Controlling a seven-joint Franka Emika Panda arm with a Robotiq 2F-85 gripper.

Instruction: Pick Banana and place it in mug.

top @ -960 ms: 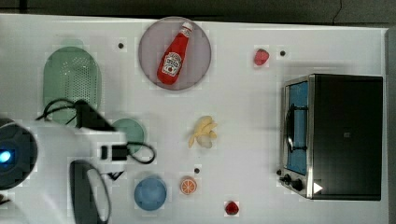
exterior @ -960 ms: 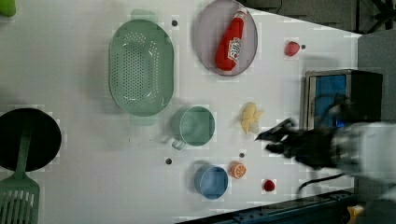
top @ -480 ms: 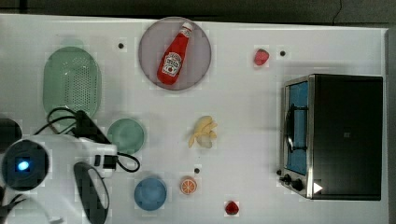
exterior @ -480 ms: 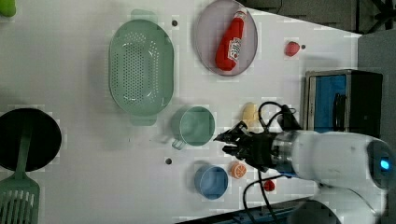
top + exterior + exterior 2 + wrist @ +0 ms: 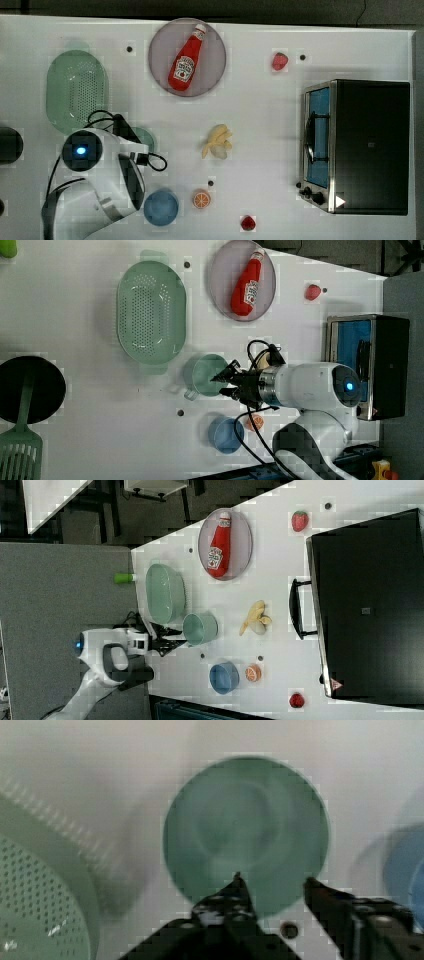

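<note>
- Since the earlier frames, the arm has been swung across the left view from beside the oven toward the mug [image 5: 206, 375]; the gripper [image 5: 223, 384] is now seen at the mug's rim.
- The fingers [image 5: 235, 895] are seen parted with a clear gap between them, and nothing is held; in the wrist view the mug [image 5: 246, 835] lies just ahead of the tips and appears empty.
- The banana [image 5: 218, 142] rests on the table [image 5: 260, 110], well apart from the fingers, on the far side of the mug from them. It has not been picked.
- Risk: if the fingers are lowered here, the mug rim could be struck or the mug pushed, since the tips stand over its near edge.
- Risk: a move toward the banana passes over the mug; a low path could tip it.
- Risk: the banana is a lumpy bunch about as wide as the mug, so a poor grip could slip, or the bunch could lodge on the rim.
- Near the fingers: a blue bowl [image 5: 161, 207] to one side, the green colander [image 5: 77, 91] to the other.
- Farther off: an orange slice [image 5: 201, 198], a ketchup bottle [image 5: 186, 58] on a plate [image 5: 212, 45], two strawberries [image 5: 279, 61] and the oven [image 5: 367, 145].
</note>
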